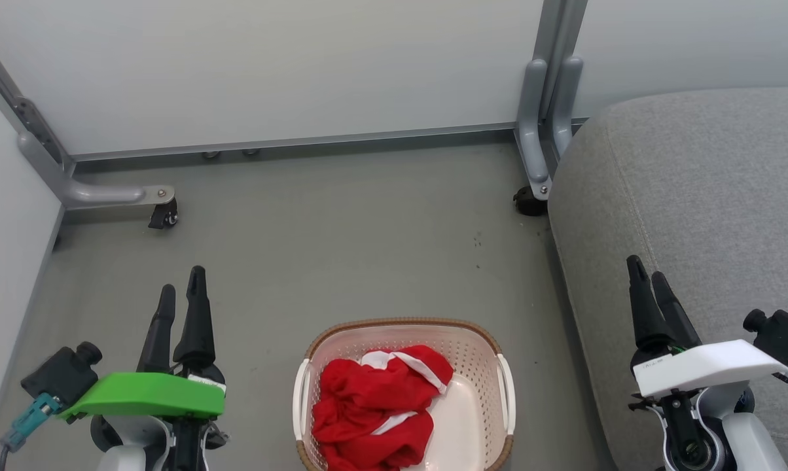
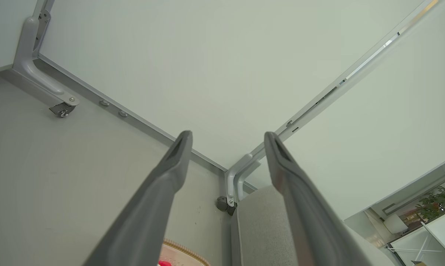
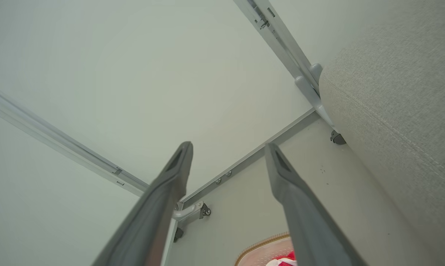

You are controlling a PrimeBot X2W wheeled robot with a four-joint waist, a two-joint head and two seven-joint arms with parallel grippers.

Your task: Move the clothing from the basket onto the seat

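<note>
- grey floor [image 1: 341,248] runs wide before us, from the rim of the basket [image 1: 404,322] to the wall panels [image 1: 269,65]; the seat [image 1: 695,196] borders it on the right.
- red clothing [image 1: 368,405], white-striped, lies crumpled in the basket.
- we see the left gripper [image 1: 181,282] and right gripper [image 1: 646,269] with fingers spread.

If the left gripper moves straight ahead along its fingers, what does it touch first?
Most likely the white wall panel. The left gripper, open and empty, points at it. The left wrist view shows nothing in between, though depth is hard to judge.
</note>
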